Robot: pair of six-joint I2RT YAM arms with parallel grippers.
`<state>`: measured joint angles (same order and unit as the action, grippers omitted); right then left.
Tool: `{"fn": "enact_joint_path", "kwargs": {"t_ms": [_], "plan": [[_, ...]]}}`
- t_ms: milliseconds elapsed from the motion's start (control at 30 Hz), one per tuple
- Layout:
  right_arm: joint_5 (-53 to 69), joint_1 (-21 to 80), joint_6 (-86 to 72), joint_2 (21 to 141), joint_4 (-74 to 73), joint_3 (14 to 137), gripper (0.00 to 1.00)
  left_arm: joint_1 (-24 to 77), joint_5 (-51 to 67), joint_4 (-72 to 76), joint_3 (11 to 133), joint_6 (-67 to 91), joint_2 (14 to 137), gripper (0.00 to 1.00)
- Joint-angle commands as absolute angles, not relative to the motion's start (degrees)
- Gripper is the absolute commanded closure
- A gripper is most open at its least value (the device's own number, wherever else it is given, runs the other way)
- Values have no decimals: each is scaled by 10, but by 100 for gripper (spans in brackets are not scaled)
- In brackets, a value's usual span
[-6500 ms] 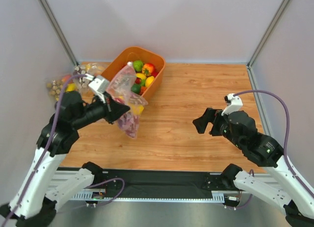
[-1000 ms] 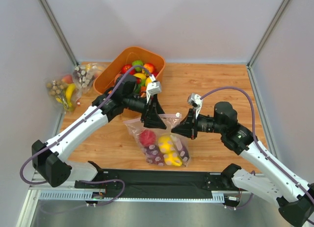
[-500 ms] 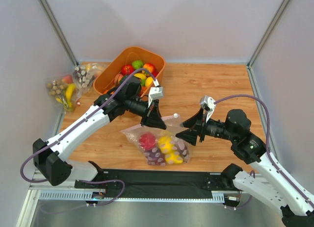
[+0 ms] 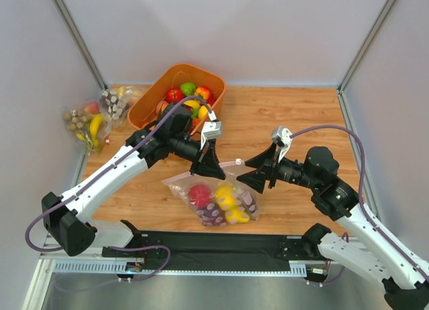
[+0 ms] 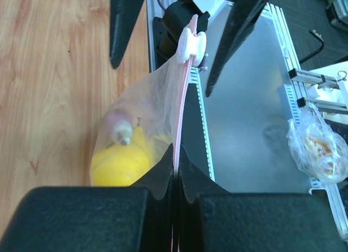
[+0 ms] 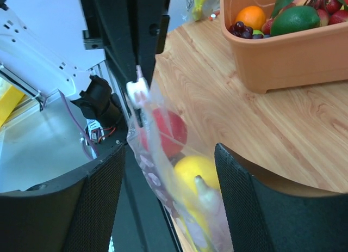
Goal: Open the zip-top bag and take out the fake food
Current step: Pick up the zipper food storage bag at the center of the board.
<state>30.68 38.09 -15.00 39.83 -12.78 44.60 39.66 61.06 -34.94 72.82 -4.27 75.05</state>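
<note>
Wooden table (image 4: 288,116) within a white-walled cell; both arms meet at its near centre.

Left jaws: clenched. The left wrist view shows them pressed flat on the pink zip strip (image 5: 178,116) of the zip-top bag (image 4: 175,185). A second ago they were still open, so this grip is new.

Right jaws: released. A second ago they were closed; now they are spread, one to each side of the bag's mouth in the right wrist view, gripping nothing.

Finding: hold of the bag is now with the left. The white slider (image 5: 193,42) sits at the far end of the strip, nearest the right jaws. Judgement: the right arm is now free to take that slider and draw it along while the left anchors the strip.

Bag: hanging above the table between the arms, mouth lifted, apparently still zipped. The fake food (image 4: 224,199), with its red apple (image 4: 200,194), is inside; none is removed. An orange bin (image 4: 144,106) of produce stands behind.
</note>
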Motion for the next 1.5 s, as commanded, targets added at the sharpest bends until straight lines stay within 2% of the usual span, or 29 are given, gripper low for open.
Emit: {"fn": "enact_joint_path", "kwargs": {"t_ms": [0,67,167,200,267,300,367,400,467,500,600,667,767,800,867,933,1100,1467], "plan": [[302,381,-138,420,-80,462,33,403,636,-358,751,-78,740,100],[307,381,-142,432,-64,463,35,409,632,-374,758,-88,744,100],[308,381,-152,441,-44,467,48,417,621,-394,765,-98,751,100],[308,381,-155,440,-35,466,58,419,617,-398,767,-105,753,100],[310,381,-162,436,-27,462,71,426,603,-415,772,-112,757,100],[311,381,-163,432,-24,461,87,428,598,-418,773,-117,757,100],[315,381,-167,427,-25,458,100,432,578,-426,776,-120,758,100],[316,381,-170,422,-25,456,99,432,569,-427,778,-119,758,100],[319,381,-175,416,-27,449,100,432,544,-430,780,-117,756,90],[320,381,-177,410,-28,447,100,432,534,-427,781,-117,753,73],[323,381,-189,393,-33,434,100,432,458,-394,769,-89,730,48],[323,381,-194,382,-35,425,100,432,390,-370,759,-77,701,38],[324,382,-204,365,-29,412,100,432,367,-331,745,-60,662,37],[329,381,-211,360,-29,407,100,437,360,-314,742,-56,655,22],[334,382,-217,360,-28,403,100,458,317,-301,744,-52,635,13],[338,382,-221,359,-27,402,100,479,292,-294,748,-54,625,12],[342,382,-223,350,-28,399,100,592,135,-322,789,-105,639,13],[360,383,-223,331,-59,406,100,613,114,-309,830,-132,693,14]]}}
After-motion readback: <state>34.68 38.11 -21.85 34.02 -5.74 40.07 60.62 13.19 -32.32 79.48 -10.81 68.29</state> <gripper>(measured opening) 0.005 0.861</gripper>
